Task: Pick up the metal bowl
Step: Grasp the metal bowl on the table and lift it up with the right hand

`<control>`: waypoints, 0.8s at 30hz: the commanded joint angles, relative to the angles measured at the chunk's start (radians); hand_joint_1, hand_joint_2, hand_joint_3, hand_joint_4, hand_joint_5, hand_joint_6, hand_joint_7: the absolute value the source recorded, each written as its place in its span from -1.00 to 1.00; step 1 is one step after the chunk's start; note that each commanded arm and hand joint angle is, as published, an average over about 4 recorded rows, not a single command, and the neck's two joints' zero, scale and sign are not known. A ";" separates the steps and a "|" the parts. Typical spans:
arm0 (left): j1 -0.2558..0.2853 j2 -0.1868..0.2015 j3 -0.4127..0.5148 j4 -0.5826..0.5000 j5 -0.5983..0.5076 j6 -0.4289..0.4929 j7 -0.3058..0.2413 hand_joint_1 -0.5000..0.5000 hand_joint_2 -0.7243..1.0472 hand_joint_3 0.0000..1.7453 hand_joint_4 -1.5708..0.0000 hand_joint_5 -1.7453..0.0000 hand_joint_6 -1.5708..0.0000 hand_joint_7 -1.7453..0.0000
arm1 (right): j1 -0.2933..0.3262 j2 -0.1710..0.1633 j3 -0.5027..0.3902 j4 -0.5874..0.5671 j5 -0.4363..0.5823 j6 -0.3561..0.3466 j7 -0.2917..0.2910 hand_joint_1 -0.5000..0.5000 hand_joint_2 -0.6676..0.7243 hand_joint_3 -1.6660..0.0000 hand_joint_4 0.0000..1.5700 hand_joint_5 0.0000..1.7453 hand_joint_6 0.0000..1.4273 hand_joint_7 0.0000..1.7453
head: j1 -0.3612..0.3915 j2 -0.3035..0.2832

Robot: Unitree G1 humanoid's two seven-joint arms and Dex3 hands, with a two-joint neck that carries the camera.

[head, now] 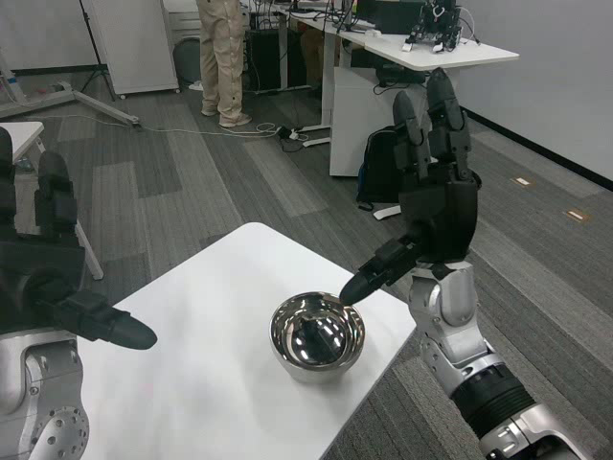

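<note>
A shiny metal bowl (317,336) stands upright on the white table (211,374), near its right corner. My right hand (431,201) is raised just right of and above the bowl, fingers straight up and apart, thumb tip reaching toward the bowl's far rim; I cannot tell whether it touches. It holds nothing. My left hand (43,278) is raised at the left edge of the view, fingers up, thumb pointing toward the bowl, well apart from it and empty.
A person (222,57) stands at the back by white desks (421,53) with equipment. A black bag (378,177) sits on the floor under a desk. The table's right corner and edge lie close to the bowl.
</note>
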 commanded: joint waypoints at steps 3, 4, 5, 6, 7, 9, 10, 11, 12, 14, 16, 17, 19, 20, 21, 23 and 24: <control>0.009 0.004 0.011 -0.007 0.004 0.002 0.003 -1.00 -0.90 -1.00 0.90 1.00 0.98 0.60 | 0.004 -0.005 0.001 -0.005 0.024 -0.006 0.000 -0.83 0.91 1.00 -1.00 -1.00 -1.00 -0.92 | 0.056 -0.003; 0.009 0.007 0.013 -0.007 0.004 0.004 0.003 -1.00 -0.90 -1.00 0.90 1.00 0.99 0.60 | 0.007 -0.005 0.001 -0.007 0.028 0.000 0.002 -0.83 0.91 1.00 -1.00 -1.00 -1.00 -0.92 | 0.086 -0.007; 0.009 0.009 0.017 -0.007 0.002 0.007 0.003 -1.00 -0.90 -1.00 0.90 1.00 1.00 0.60 | 0.010 -0.003 -0.001 -0.011 0.032 0.012 0.008 -0.83 0.91 1.00 -1.00 -1.00 -1.00 -0.92 | 0.113 -0.012; 0.009 0.012 0.020 -0.007 0.000 0.009 0.003 -1.00 -0.90 -1.00 0.90 1.00 1.00 0.60 | 0.013 -0.002 -0.002 -0.015 0.036 0.023 0.013 -0.83 0.91 1.00 -1.00 -1.00 -1.00 -0.92 | 0.140 -0.018; 0.008 0.015 0.024 -0.007 -0.002 0.012 0.003 -1.00 -0.90 -1.00 0.90 1.00 0.99 0.60 | 0.016 0.000 -0.005 -0.019 0.039 0.038 0.021 -0.83 0.91 1.00 -1.00 -1.00 -1.00 -0.92 | 0.170 -0.025; 0.006 0.021 0.031 -0.007 -0.005 0.018 0.003 -1.00 -0.90 -1.00 0.89 1.00 0.98 0.60 | 0.021 0.002 -0.011 -0.028 0.043 0.068 0.039 -0.83 0.91 1.00 -1.00 -1.00 -1.00 -0.92 | 0.220 -0.044; 0.004 0.023 0.035 -0.006 -0.006 0.021 0.003 -1.00 -0.90 -1.00 0.88 1.00 0.97 0.60 | 0.023 0.003 -0.014 -0.033 0.045 0.085 0.049 -0.83 0.91 1.00 -1.00 -1.00 -1.00 -0.92 | 0.243 -0.056; 0.002 0.025 0.038 -0.004 -0.008 0.024 0.003 -1.00 -0.90 -1.00 0.87 1.00 0.97 0.60 | 0.026 0.003 -0.020 -0.038 0.048 0.102 0.062 -0.83 0.91 1.00 -1.00 -1.00 -1.00 -0.92 | 0.259 -0.067; -0.001 0.027 0.041 -0.003 -0.009 0.026 0.003 -1.00 -0.90 -1.00 0.86 1.00 0.97 0.60 | 0.028 0.003 -0.025 -0.043 0.050 0.120 0.074 -0.83 0.91 1.00 -1.00 -1.00 -1.00 -0.92 | 0.269 -0.078; -0.004 0.030 0.048 0.000 -0.013 0.028 0.002 -1.00 -0.90 -1.00 0.86 1.00 0.97 0.60 | 0.032 0.003 -0.035 -0.054 0.059 0.162 0.107 -0.83 0.91 1.00 -1.00 -1.00 -1.00 -0.92 | 0.269 -0.098; -0.007 0.031 0.054 0.003 -0.016 0.029 0.001 -1.00 -0.90 -1.00 0.86 1.00 0.97 0.60 | 0.040 0.003 -0.052 -0.071 0.070 0.214 0.149 -0.83 0.91 1.00 -1.00 -1.00 -1.00 -0.92 | 0.258 -0.116; -0.009 0.032 0.057 0.003 -0.019 0.030 0.001 -1.00 -0.90 -1.00 0.86 1.00 0.97 0.60 | 0.046 0.004 -0.066 -0.082 0.075 0.247 0.177 -0.83 0.91 1.00 -1.00 -1.00 -1.00 -0.92 | 0.251 -0.124; -0.010 0.035 0.062 0.003 -0.024 0.030 0.001 -1.00 -0.90 -1.00 0.86 1.00 0.97 0.60 | 0.058 0.006 -0.094 -0.104 0.085 0.311 0.231 -0.83 0.91 1.00 -1.00 -1.00 -1.00 -0.92 | 0.238 -0.138; -0.010 0.036 0.064 0.003 -0.026 0.030 0.001 -1.00 -0.90 -1.00 0.86 1.00 0.97 0.60 | 0.064 0.007 -0.108 -0.115 0.089 0.341 0.258 -0.83 0.91 1.00 -1.00 -1.00 -1.00 -0.92 | 0.233 -0.143; -0.011 0.037 0.067 0.003 -0.027 0.030 0.001 -1.00 -0.90 -1.00 0.86 1.00 0.97 0.60 | 0.071 0.008 -0.122 -0.123 0.091 0.366 0.279 -0.83 0.91 1.00 -1.00 -1.00 -1.00 -0.92 | 0.227 -0.149; -0.012 0.042 0.073 0.005 -0.030 0.031 0.000 -1.00 -0.90 -1.00 0.86 1.00 0.97 0.60 | 0.092 0.011 -0.157 -0.141 0.092 0.424 0.325 -0.83 0.91 1.00 -1.00 -1.00 -1.00 -0.90 | 0.200 -0.162; -0.014 0.045 0.075 0.007 -0.032 0.031 0.000 -1.00 -0.90 -1.00 0.86 1.00 0.97 0.60 | 0.106 0.012 -0.180 -0.150 0.091 0.457 0.350 -0.83 0.91 1.00 -1.00 -1.00 -1.00 -0.88 | 0.190 -0.166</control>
